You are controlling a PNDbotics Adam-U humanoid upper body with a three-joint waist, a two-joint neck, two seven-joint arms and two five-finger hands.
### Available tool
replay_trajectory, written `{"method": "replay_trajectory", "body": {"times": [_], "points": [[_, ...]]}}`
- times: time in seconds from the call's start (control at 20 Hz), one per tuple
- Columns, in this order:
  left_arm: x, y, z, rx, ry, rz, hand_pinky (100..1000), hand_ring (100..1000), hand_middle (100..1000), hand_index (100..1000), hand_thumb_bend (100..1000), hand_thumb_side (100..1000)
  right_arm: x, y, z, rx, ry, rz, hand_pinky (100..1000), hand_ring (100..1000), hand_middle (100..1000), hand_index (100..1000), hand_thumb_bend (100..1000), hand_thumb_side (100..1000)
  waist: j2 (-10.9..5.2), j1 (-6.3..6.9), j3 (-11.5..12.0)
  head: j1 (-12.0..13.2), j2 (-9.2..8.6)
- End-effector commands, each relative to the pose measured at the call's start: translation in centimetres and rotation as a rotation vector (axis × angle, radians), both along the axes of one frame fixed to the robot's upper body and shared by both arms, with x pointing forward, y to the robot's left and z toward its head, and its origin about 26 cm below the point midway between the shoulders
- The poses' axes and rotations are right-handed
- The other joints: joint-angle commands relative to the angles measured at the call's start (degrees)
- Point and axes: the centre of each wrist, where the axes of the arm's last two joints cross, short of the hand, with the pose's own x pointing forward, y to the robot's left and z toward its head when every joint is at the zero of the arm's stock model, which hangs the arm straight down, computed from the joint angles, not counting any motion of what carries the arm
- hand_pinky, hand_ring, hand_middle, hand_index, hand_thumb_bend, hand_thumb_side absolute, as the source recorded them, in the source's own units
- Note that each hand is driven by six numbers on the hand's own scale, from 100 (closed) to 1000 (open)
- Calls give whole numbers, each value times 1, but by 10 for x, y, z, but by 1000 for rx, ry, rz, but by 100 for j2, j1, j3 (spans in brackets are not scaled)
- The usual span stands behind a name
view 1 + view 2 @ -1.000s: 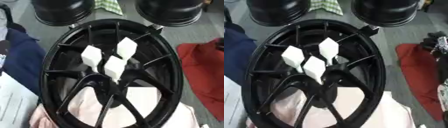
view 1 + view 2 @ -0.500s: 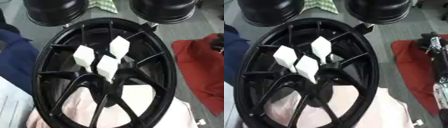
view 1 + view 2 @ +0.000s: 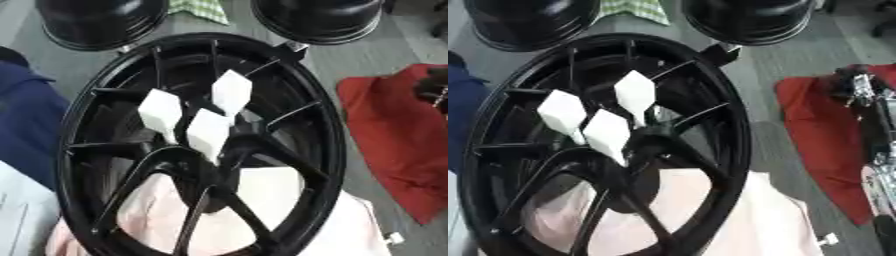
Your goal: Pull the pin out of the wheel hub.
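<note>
A black spoked wheel hub [image 3: 324,125] lies flat and fills the middle of both views. Three white block-headed pins stand close together at its centre: one on the left [image 3: 160,111], one at the back [image 3: 232,92] and one in front [image 3: 208,132]. My right hand [image 3: 857,89] shows at the right edge of the right eye view, dark with silver parts, over the red cloth and well apart from the wheel. Its fingers are too blurred to read. My left hand shows in neither view.
A red cloth [image 3: 394,140] lies right of the wheel and a blue cloth [image 3: 26,120] left of it. A pale pink cloth [image 3: 262,200] lies under the wheel's near half. Two black wheels [image 3: 101,20] [image 3: 319,17] and a green checked cloth [image 3: 199,9] sit behind.
The whole picture has shifted, so the camera has moved. The three pins stay in the hub. My right arm shows further in at the right edge.
</note>
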Motion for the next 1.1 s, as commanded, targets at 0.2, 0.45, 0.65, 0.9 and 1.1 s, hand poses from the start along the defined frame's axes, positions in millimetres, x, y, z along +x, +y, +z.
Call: {"method": "replay_trajectory", "body": {"times": [0.2, 0.45, 0.65, 0.9, 1.1], "points": [[-7, -12, 35, 232, 76, -63, 767, 720, 631, 771, 579, 465, -3, -8, 11, -55, -15, -13, 754, 680, 606, 719, 100, 767, -130, 2, -33, -63, 66], [-7, -30, 52, 402, 88, -127, 791, 737, 657, 784, 543, 461, -2, -8, 12, -66, -10, -5, 754, 679, 605, 719, 100, 764, -136, -11, -55, -80, 108], [-7, -48, 62, 490, 130, -166, 797, 742, 666, 789, 543, 459, -2, -8, 11, -71, -4, -4, 753, 676, 604, 719, 100, 763, -170, -5, -41, -103, 115], [-7, -79, 73, 503, 152, -258, 787, 738, 657, 786, 559, 447, -3, -10, 9, -77, 6, -5, 753, 675, 604, 719, 100, 763, -234, 18, -26, -125, 106], [-3, -106, 80, 503, 173, -322, 783, 739, 657, 786, 573, 443, -3, -9, 8, -74, 9, -1, 753, 674, 604, 719, 100, 763, -271, 28, -47, -89, 118]]}}
